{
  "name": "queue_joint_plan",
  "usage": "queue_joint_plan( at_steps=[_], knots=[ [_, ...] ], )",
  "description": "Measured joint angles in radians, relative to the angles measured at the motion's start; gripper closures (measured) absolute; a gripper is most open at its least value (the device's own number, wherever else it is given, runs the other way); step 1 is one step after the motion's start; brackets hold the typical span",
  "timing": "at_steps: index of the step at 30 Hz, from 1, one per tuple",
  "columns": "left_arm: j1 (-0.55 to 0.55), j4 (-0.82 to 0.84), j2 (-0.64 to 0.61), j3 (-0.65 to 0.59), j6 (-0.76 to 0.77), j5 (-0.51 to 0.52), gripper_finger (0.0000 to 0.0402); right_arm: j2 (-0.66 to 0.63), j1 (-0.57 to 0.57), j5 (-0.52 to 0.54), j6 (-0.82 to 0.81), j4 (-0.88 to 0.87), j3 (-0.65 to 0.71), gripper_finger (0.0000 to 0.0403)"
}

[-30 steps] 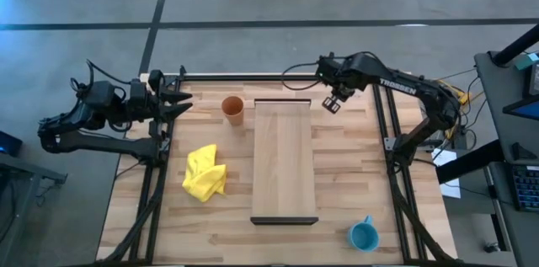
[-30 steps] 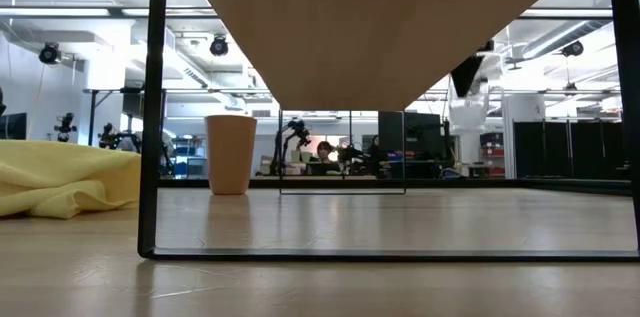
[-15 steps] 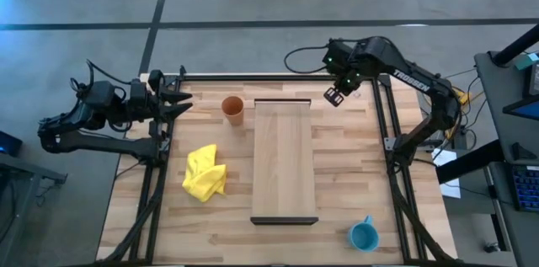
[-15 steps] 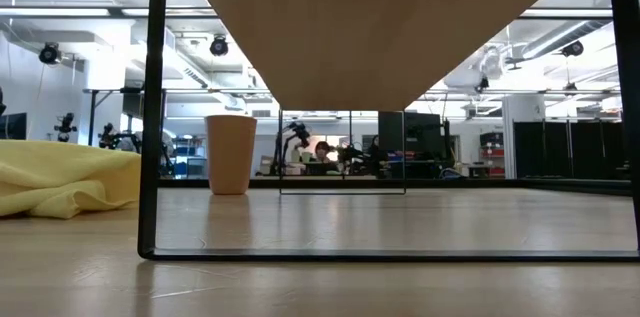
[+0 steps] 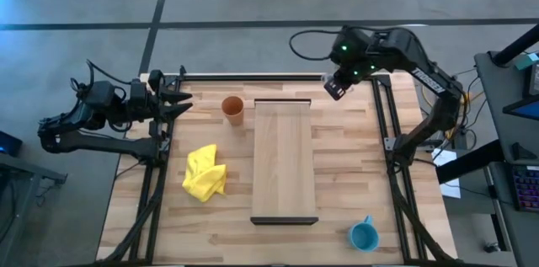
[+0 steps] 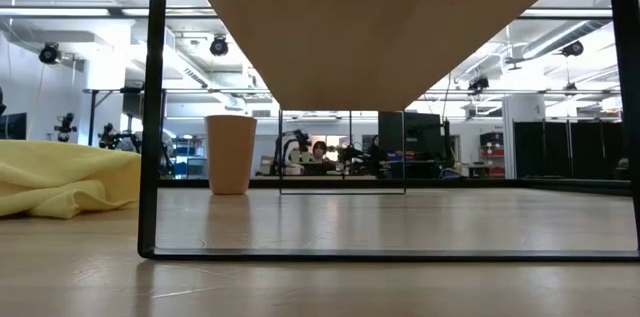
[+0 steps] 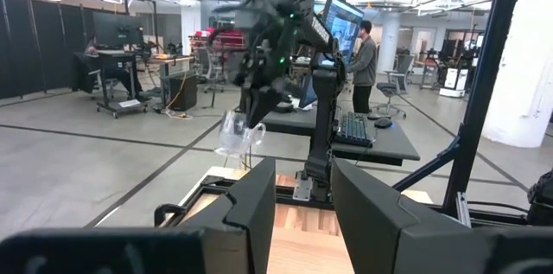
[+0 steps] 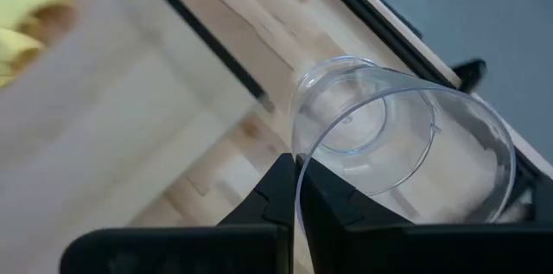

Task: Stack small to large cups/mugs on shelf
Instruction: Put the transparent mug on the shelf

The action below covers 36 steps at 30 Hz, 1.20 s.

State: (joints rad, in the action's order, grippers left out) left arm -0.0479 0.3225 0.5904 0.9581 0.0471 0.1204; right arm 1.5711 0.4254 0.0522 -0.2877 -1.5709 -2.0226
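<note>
My right gripper is shut on the clear glass mug, high above the table's far edge, just right of the shelf's far end. The mug also shows in the left wrist view. The pale wood shelf stands on dark legs in the middle of the table. The orange-brown cup stands upright on the table left of the shelf's far end. The light-blue mug stands at the near right. My left gripper waits open at the far left. My right gripper pinches the glass mug's wall at its rim, one finger inside the mug and one outside. The mug hangs below the fingers, tilted and lifted clear of the table and shelf.
A crumpled yellow cloth lies on the table left of the shelf. In the low view the shelf's underside and its dark leg frame fill the front. Black frame rails run along the table's sides.
My right gripper has gone up and toward the table's far edge with the glass mug. It is hidden by the shelf top in the low view. The mug stays in the hold, clear of the table.
</note>
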Motion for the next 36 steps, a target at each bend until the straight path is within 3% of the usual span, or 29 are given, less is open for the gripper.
queue_joint_plan(
  at_steps=[4,12,19,27,36],
  knots=[
    [0.0,0.0,0.0,0.0,0.0,0.0,0.03,0.0,-0.046,-0.018,-0.001,0.0,-0.05,0.0394],
    [0.0,0.0,0.0,0.0,0.0,0.0,0.03,0.0,-0.169,-0.169,0.063,0.076,-0.068,0.0394],
    [0.0,0.0,0.0,0.0,0.0,0.0,0.03,0.0,-0.253,-0.168,0.164,0.123,-0.046,0.0394],
    [0.0,0.0,0.0,0.0,0.0,0.0,0.03,0.004,-0.286,-0.164,0.169,0.25,-0.022,0.0394],
    [0.0,0.001,0.0,0.0,0.0,0.0,0.03,0.086,-0.318,-0.164,0.123,0.253,-0.019,0.0394]
  ],
)
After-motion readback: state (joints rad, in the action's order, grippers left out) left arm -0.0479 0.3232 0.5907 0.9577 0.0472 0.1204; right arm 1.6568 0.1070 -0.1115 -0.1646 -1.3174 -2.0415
